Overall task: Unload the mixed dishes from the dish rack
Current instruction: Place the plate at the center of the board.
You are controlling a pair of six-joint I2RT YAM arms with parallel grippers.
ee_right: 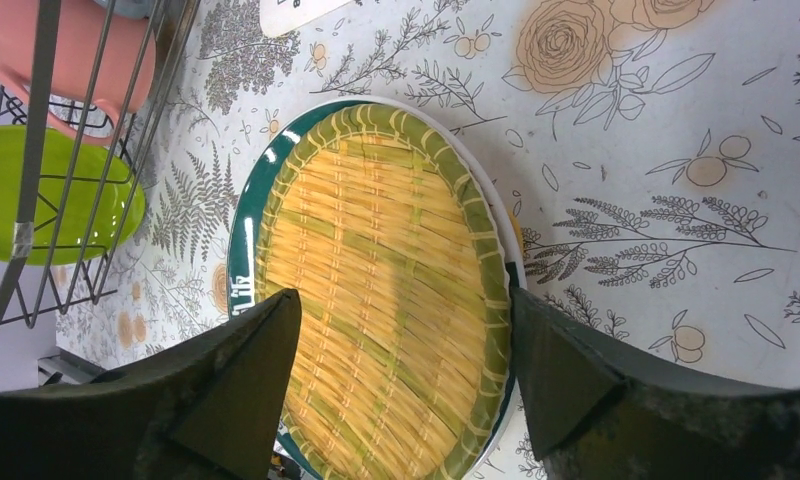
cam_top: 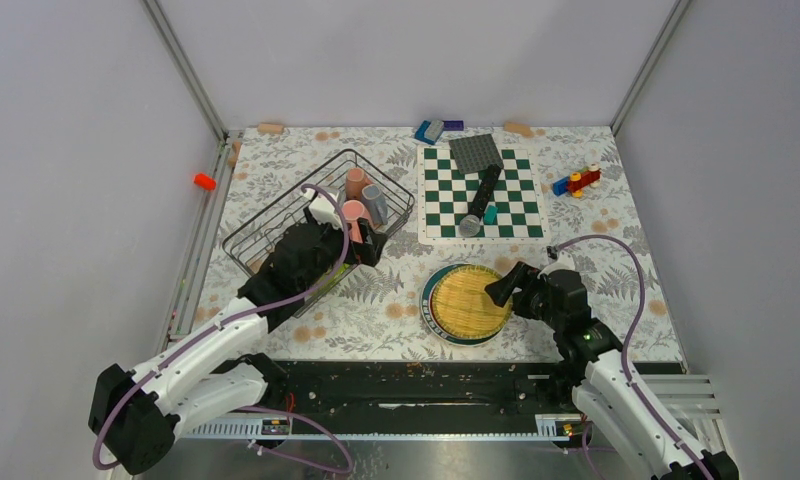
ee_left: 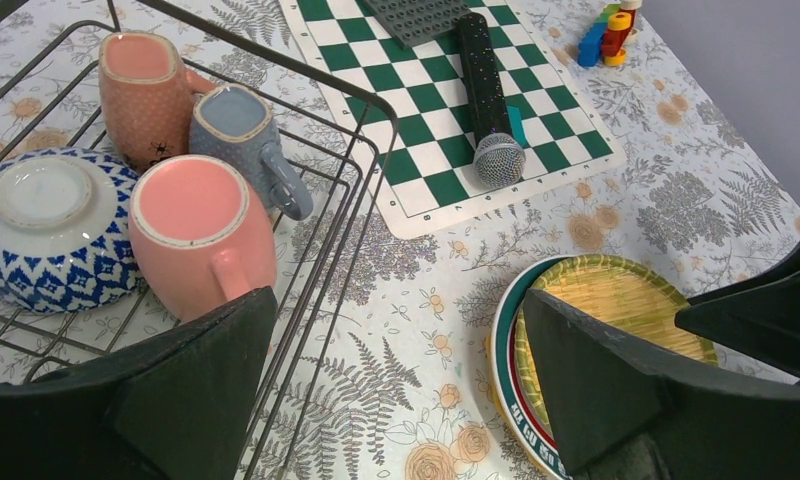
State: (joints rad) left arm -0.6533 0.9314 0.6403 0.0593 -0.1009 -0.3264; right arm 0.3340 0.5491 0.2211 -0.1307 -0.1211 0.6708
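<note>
The dark wire dish rack [cam_top: 276, 225] holds a dotted salmon mug [ee_left: 146, 95], a grey-blue mug [ee_left: 241, 135], a pink mug [ee_left: 201, 230], an upturned blue patterned bowl [ee_left: 51, 225] and a lime-green plate [ee_right: 56, 190]. My left gripper [ee_left: 396, 390] is open and empty at the rack's near right wall [ee_left: 366, 150]. One of its fingers is by the pink mug and the other is outside the rack. A yellow woven plate [ee_right: 396, 300] lies on a white green-red rimmed plate [ee_right: 244, 250] on the table. My right gripper [ee_right: 401, 390] is open and empty just above them.
A green-white chessboard [cam_top: 481, 195] carries a black microphone [ee_left: 486, 95], a grey baseplate [cam_top: 475, 152] and a teal block. Toy blocks [cam_top: 576, 181] lie at the far right, and other blocks lie along the back edge. An orange-red piece [cam_top: 205, 181] sits on the left rail.
</note>
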